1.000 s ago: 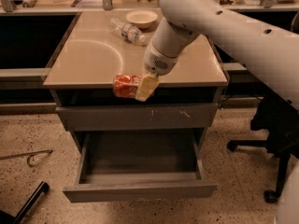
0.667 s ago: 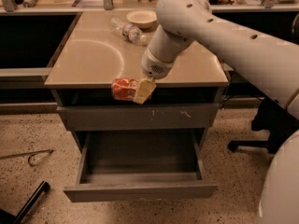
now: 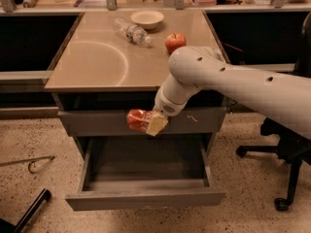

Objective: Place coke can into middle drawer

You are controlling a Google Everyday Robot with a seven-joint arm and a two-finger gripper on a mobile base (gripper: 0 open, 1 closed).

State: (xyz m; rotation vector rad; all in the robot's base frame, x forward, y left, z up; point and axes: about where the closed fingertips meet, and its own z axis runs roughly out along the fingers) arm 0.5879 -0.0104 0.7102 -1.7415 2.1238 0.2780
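Note:
The coke can (image 3: 136, 120), red and shiny, is held on its side in my gripper (image 3: 146, 123), which is shut on it; one tan finger pad (image 3: 156, 124) covers its right end. The can hangs in front of the scratched upper drawer front (image 3: 194, 118), above the back part of the open middle drawer (image 3: 146, 199). The drawer is pulled well out and its grey inside is bare. My white arm reaches in from the right.
On the tan cabinet top (image 3: 92, 62) lie a clear plastic bottle (image 3: 130, 31), a white bowl (image 3: 147, 18) and a red apple (image 3: 175, 41). An office chair base (image 3: 284, 178) stands at the right. A black bar (image 3: 29, 212) lies on the floor at the left.
My gripper has moved down and slightly right with the can, from the cabinet top's front edge to in front of the upper drawer front, over the open drawer.

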